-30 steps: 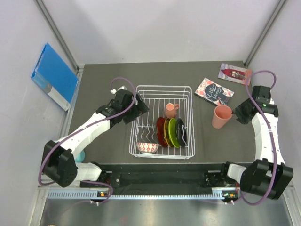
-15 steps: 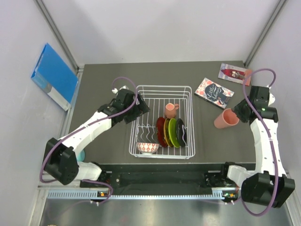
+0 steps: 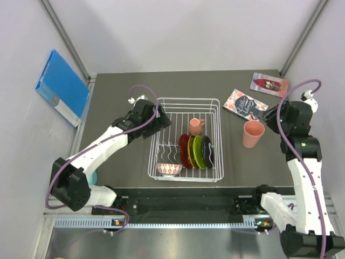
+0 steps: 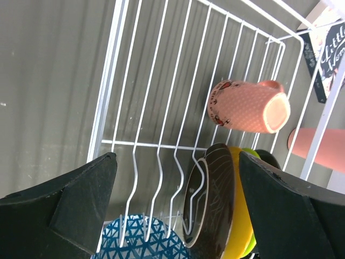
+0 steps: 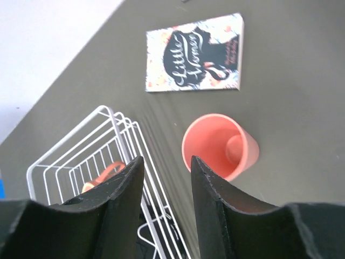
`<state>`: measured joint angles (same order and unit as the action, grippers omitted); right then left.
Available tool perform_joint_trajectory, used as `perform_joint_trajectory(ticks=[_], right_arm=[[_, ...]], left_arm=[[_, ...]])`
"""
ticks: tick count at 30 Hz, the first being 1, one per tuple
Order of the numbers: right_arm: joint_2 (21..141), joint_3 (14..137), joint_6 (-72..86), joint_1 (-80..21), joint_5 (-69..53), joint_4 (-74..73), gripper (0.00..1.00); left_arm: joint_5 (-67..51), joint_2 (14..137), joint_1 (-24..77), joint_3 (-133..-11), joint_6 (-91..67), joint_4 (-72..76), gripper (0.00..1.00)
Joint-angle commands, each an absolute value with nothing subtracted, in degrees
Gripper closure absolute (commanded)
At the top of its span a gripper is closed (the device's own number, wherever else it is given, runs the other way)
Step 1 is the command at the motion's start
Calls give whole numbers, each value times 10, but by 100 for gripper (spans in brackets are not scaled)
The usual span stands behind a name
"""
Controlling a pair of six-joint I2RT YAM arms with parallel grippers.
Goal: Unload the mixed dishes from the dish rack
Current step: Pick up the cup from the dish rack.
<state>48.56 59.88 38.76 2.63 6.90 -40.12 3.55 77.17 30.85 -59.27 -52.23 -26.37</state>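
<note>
Blue folder [image 3: 62,87]: leans at the far left, off the tabletop [image 3: 118,86], where it was a second ago.
Teal thing [image 3: 93,177]: tucked behind the left arm's base and mostly hidden. I cannot tell what it is.
Left gripper [image 3: 163,123]: jaws spread wide and empty, hovering over the left rim of the dish rack [image 3: 188,99], much as a second ago. Its own camera [image 4: 176,156] shows only the two dark fingers, cut off by the bottom edge.
Dish rack: white wire basket at mid-tabletop, not shifted.
Patterned bowl [image 3: 169,169]: in the rack's near-left corner. The left wrist view [image 4: 143,240] catches only its blue-triangled inside, cut off at the bottom edge.
Salmon mug [image 3: 195,126]: stands upside down on the rack floor, beyond the plates. In the right wrist view it is largely hidden behind a finger.
Plates [image 3: 195,151]: red, amber, lime-green and black, on edge side by side in the slots, unmoved. They are packed so close that their rims are hard to separate.
Pink cup [image 3: 253,133]: out of the rack, upright and mouth up [image 5: 218,147] on the tabletop just to its right. It touches nothing now, but half a second ago it was tilted against the right gripper.
Booklets: one [image 3: 245,104] beyond the cup, another [image 3: 268,83] near the far right corner.
Right gripper [image 3: 269,115]: jaws narrowly parted [image 5: 167,161] with nothing between them, drawn up off the cup.
</note>
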Motion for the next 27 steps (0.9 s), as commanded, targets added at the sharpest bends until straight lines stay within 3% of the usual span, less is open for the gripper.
perform_joint_trajectory(ticks=[1, 9, 15, 18, 22, 27], right_arm=[[488, 581, 363, 6, 72, -341, 60], [456, 541, 323, -60, 76, -267, 56], [420, 498, 265, -164, 51, -186, 37], [396, 482, 251, -239, 111, -146, 25], [381, 454, 250, -302, 217, -89, 18], [395, 466, 217, -317, 173, -79, 13]], left_arm=[[54, 773, 309, -623, -503, -272, 2], [66, 779, 310, -635, -484, -272, 2], [55, 797, 311, -676, -430, -262, 2], [44, 817, 316, -710, -380, -253, 2], [55, 859, 329, -777, -312, -258, 3], [50, 941, 368, -852, -256, -270, 4]])
